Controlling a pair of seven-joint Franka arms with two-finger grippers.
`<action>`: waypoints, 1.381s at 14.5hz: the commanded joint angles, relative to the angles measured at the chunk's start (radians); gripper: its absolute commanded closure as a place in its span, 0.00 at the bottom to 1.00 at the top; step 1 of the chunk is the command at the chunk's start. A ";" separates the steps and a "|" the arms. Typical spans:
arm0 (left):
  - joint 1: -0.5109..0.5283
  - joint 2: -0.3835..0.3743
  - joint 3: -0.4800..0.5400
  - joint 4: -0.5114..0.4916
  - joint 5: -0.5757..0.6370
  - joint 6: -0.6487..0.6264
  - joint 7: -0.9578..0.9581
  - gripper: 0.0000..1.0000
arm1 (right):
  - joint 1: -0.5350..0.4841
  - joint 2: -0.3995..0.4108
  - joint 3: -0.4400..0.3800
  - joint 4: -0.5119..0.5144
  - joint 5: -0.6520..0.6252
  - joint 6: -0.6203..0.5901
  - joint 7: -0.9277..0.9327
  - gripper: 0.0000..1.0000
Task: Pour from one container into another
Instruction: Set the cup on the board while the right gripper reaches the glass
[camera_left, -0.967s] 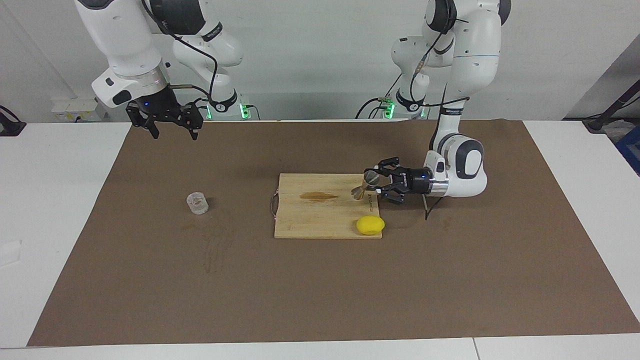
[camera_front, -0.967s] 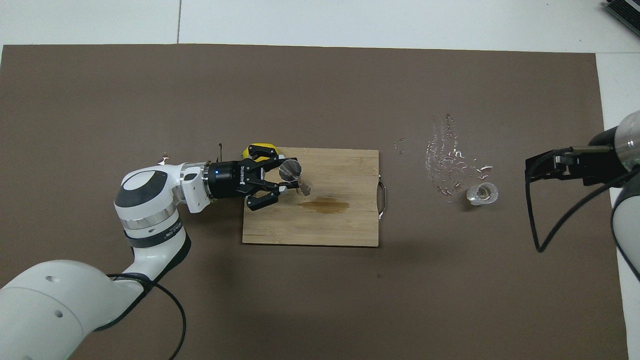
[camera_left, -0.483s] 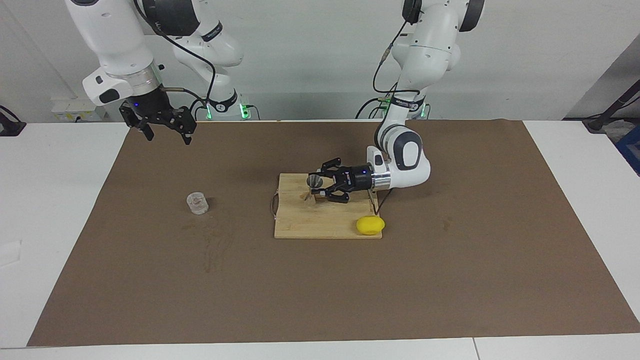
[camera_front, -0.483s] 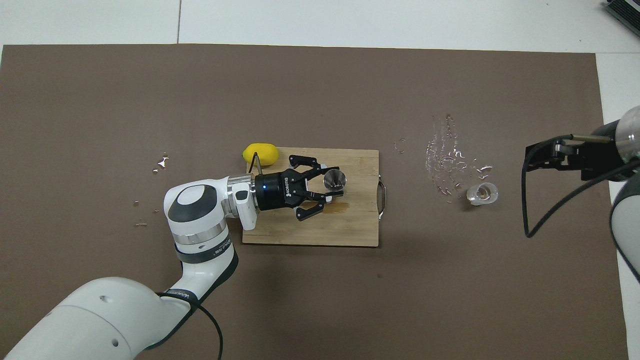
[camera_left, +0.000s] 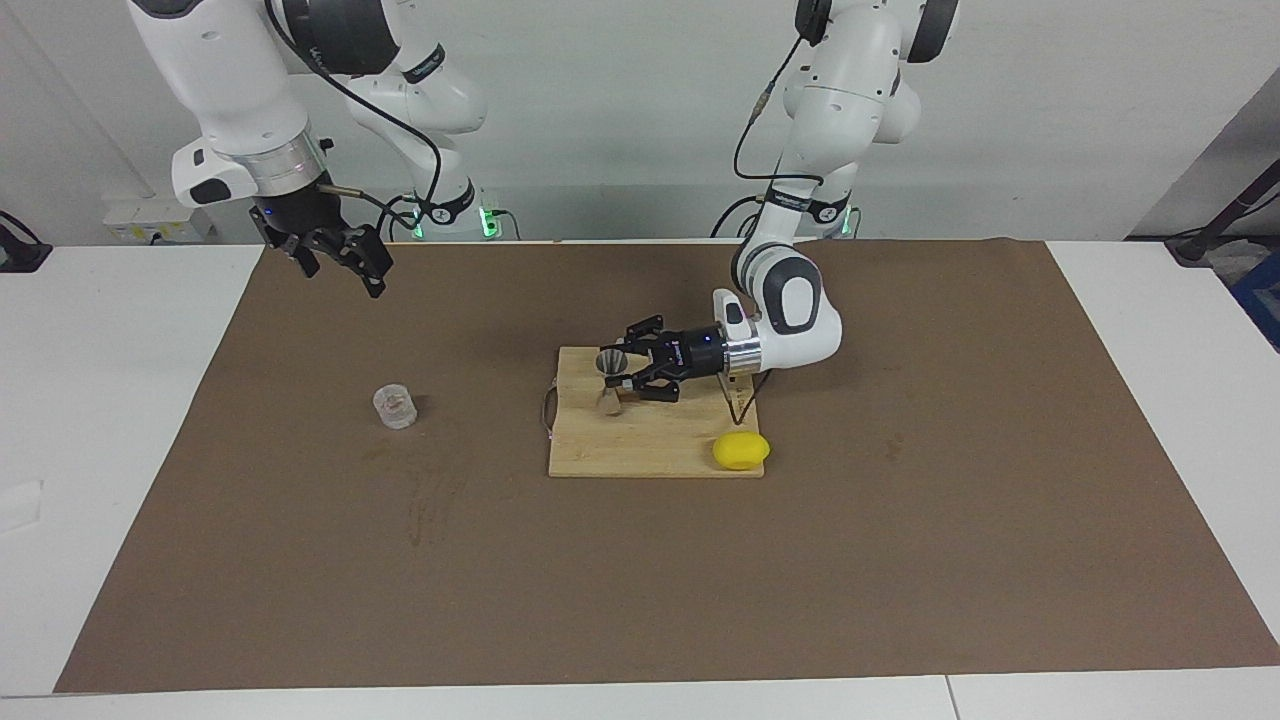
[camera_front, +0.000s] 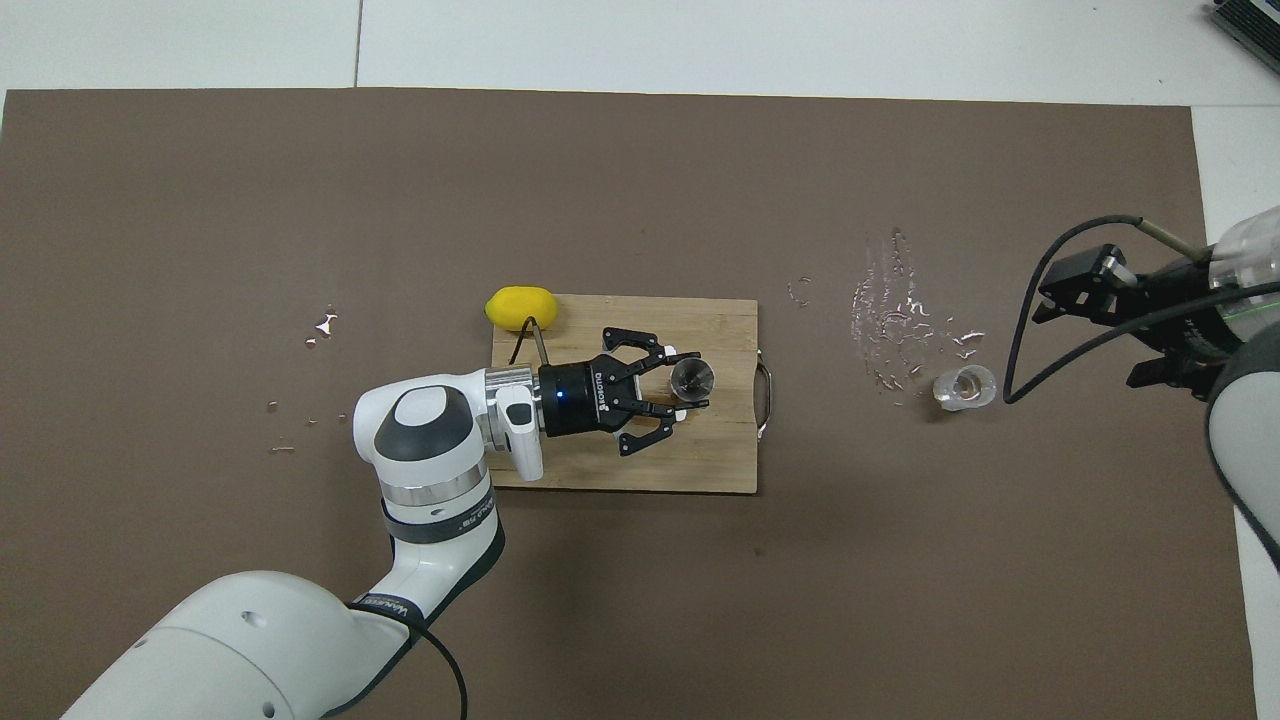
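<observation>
My left gripper is shut on the narrow waist of the metal jigger, which it holds upright over the wooden cutting board. Whether the lower cone touches the wood I cannot tell. From above, the jigger shows its round mouth between the left gripper's fingertips, at the board's handle end. The clear glass cup stands alone on the brown mat toward the right arm's end, also seen in the overhead view. My right gripper hangs open and empty over the mat's edge by its own base.
A yellow lemon lies at the board's corner, on the side farther from the robots, also seen from above. Wet splashes glisten on the mat beside the cup. A few droplets lie toward the left arm's end.
My left arm carried the jigger across the board toward the right arm's end and turned it from tilted to upright. The right gripper stayed nearly in place and turned.
</observation>
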 joint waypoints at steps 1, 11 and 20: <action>-0.016 -0.021 0.013 -0.024 -0.027 0.033 0.027 0.83 | -0.039 -0.009 0.004 -0.084 0.061 0.089 0.176 0.02; 0.085 -0.072 0.018 -0.033 -0.016 -0.047 0.018 0.00 | -0.217 0.177 0.005 -0.257 0.265 0.309 0.349 0.02; 0.385 -0.133 0.024 -0.061 0.408 -0.266 -0.092 0.00 | -0.251 0.278 0.005 -0.308 0.338 0.384 0.245 0.05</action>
